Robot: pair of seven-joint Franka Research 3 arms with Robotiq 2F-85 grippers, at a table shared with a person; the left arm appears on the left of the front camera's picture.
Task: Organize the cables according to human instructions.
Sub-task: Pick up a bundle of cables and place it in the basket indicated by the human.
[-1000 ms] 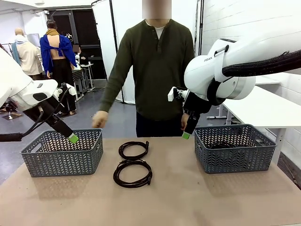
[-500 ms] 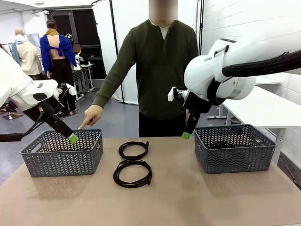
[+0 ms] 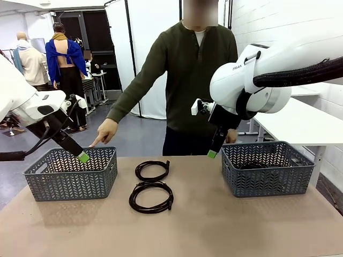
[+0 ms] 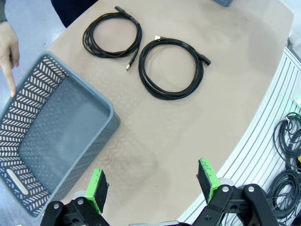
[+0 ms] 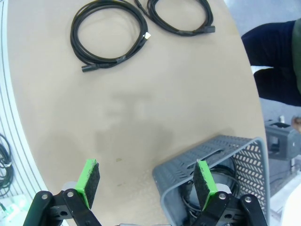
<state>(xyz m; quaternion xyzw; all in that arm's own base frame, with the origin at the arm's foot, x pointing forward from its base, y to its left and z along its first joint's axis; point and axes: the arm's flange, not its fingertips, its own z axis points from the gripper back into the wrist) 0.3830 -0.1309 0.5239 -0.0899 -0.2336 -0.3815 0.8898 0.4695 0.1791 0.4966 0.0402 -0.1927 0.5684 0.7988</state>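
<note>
Two cables (image 3: pixel 151 183) lie mid-way across the table (image 3: pixel 225 230); left gripper (image 4: pixel 150 169) and right gripper (image 5: pixel 146 165) hang, jaws apart, empty. Misreading the human's hand (image 3: pixel 105 132), pointing at the left-edge basket (image 3: pixel 69 174), could missort them.

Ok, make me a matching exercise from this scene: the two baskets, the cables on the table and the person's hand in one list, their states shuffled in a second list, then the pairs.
Things:
1. left basket
2. right basket
3. two coiled cables
4. person's hand

States:
A. already has a black cord inside
B. index finger stretched out, pointing down
C. empty inside
D. lying on the table between the baskets

Pairs: 1-C, 2-A, 3-D, 4-B
</note>
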